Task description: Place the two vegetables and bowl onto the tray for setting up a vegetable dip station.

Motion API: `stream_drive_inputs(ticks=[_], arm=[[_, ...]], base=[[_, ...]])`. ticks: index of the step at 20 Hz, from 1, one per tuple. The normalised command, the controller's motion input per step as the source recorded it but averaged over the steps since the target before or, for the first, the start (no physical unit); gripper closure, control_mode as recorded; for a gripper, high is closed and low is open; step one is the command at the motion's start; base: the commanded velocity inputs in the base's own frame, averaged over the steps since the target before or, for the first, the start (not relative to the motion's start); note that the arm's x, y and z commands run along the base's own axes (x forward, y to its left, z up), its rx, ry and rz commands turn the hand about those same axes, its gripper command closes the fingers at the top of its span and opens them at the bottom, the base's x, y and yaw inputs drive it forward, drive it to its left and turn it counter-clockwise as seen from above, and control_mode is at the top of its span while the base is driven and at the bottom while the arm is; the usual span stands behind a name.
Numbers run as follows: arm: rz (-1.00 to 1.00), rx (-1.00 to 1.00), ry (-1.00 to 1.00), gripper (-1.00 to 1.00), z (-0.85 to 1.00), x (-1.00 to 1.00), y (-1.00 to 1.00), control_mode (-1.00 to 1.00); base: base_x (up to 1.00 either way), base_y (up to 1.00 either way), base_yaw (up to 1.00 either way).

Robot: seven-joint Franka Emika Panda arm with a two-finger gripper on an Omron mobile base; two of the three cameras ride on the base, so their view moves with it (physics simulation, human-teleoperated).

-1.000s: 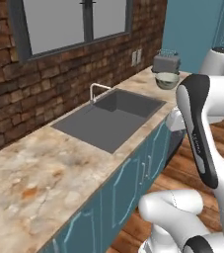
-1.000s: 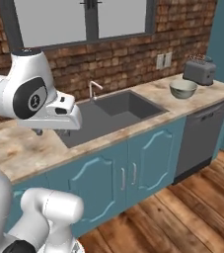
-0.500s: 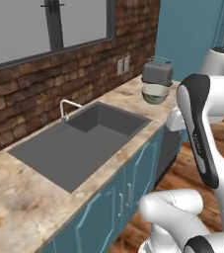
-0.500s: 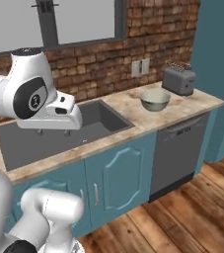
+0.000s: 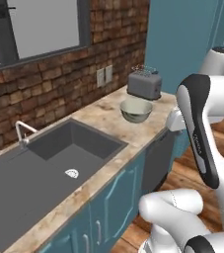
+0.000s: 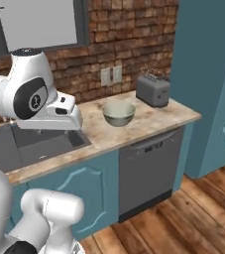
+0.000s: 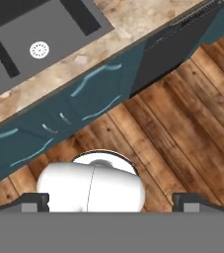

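Pale bowl (image 5: 136, 109) sits just beside the toaster (image 5: 144, 84); gripper (image 7: 111, 201) wide, empty (search step); next, approach bowl.

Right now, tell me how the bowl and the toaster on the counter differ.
The bowl is round, pale grey-green and open at the top; the toaster is a boxy darker grey block with slots on top. The bowl sits lower and nearer the counter's front edge; the toaster stands taller, back toward the brick wall. The bowl lies closer to the sink. Both stand upright on the same stone counter, apart from each other.
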Motion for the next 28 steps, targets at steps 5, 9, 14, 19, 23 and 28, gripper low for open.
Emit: stream_drive_inputs(ticks=[5,9,14,19,23,28], arm=[[0.0,0.0,0.0,-1.0,0.0,0.0,0.0,1.0],[0.0,0.0,0.0,-1.0,0.0,0.0,0.0,1.0],[0.0,0.0,0.0,-1.0,0.0,0.0,0.0,1.0],[0.0,0.0,0.0,-1.0,0.0,0.0,0.0,1.0],[0.0,0.0,0.0,-1.0,0.0,0.0,0.0,1.0],[0.0,0.0,0.0,-1.0,0.0,0.0,0.0,1.0]], base=[[0.82,-0.68,0.09],[0.82,-0.66,0.09],[0.86,-0.62,0.1],[0.75,-0.64,0.22],[0.3,-0.51,0.5],[0.15,-0.22,0.48]])
